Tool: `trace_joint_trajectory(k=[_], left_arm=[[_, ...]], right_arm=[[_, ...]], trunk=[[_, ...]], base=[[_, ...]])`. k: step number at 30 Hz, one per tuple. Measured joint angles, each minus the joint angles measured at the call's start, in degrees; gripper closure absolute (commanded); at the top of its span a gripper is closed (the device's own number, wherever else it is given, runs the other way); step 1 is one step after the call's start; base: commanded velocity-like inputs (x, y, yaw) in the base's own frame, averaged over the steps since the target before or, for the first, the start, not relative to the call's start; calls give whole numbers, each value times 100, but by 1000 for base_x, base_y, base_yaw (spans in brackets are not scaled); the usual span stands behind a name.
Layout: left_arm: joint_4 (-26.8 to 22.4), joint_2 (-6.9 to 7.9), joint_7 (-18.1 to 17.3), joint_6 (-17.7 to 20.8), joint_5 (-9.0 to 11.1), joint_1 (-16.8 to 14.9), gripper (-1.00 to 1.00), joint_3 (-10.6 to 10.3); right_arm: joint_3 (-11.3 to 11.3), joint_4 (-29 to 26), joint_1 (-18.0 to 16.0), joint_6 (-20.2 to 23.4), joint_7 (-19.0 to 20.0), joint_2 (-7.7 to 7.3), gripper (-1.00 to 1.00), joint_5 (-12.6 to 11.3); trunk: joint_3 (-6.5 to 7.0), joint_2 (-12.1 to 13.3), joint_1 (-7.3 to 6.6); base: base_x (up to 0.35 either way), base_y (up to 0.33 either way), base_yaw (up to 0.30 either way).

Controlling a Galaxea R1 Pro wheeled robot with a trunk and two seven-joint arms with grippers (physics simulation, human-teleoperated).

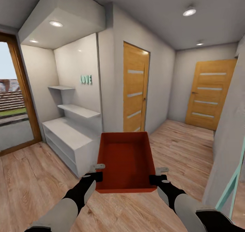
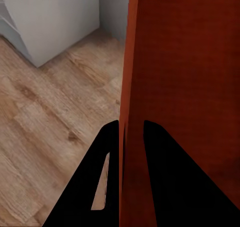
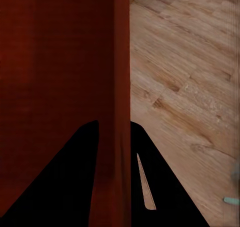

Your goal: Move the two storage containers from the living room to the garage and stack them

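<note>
Storage container (image 1: 126,164) held between left gripper (image 1: 98,171) and right gripper (image 1: 157,174), above plank floor (image 1: 30,177). Shelf unit (image 1: 69,136) ahead-left of it. One door (image 1: 135,92) ahead; second door (image 1: 209,94) far right.

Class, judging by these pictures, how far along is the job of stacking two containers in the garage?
Done: one storage container is lifted. In hand: the left gripper and right gripper clamp its side walls over wood-plank floor facing two wooden doors. Left: reaching the garage, setting it down, stacking the other.

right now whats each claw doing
left claw: shut on the bin, clamping its left wall
right claw: shut on the bin's right wall
</note>
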Motion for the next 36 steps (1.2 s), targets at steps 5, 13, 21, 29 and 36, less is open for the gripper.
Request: trace_joint_trajectory(k=[5, 13, 21, 29, 36], left_arm=[[-6, -1, 4, 0, 5, 0, 100, -4], [-7, -6, 12, 0, 5, 1, 100, -6], [-9, 0, 4, 1, 5, 1, 100, -5], [-15, -9, 15, 1, -6, 2, 100, -7], [-18, -9, 15, 0, -8, 2, 100, -9]], right_arm=[[-2, -4, 0, -1, 1, 0, 100, 2], [5, -5, 0, 0, 3, -6, 100, -4], [-2, -3, 0, -3, 1, 0, 100, 2], [4, 13, -2, -26, 4, -7, 100, -11], [5, 17, -2, -34, 3, -7, 100, -14]], trunk=[[0, 0, 0], [0, 0, 0], [0, 0, 0], [0, 0, 0], [0, 0, 0]], base=[[324, 0, -238], [324, 0, -238], [323, 0, -221], [324, 0, -21], [324, 0, -1]])
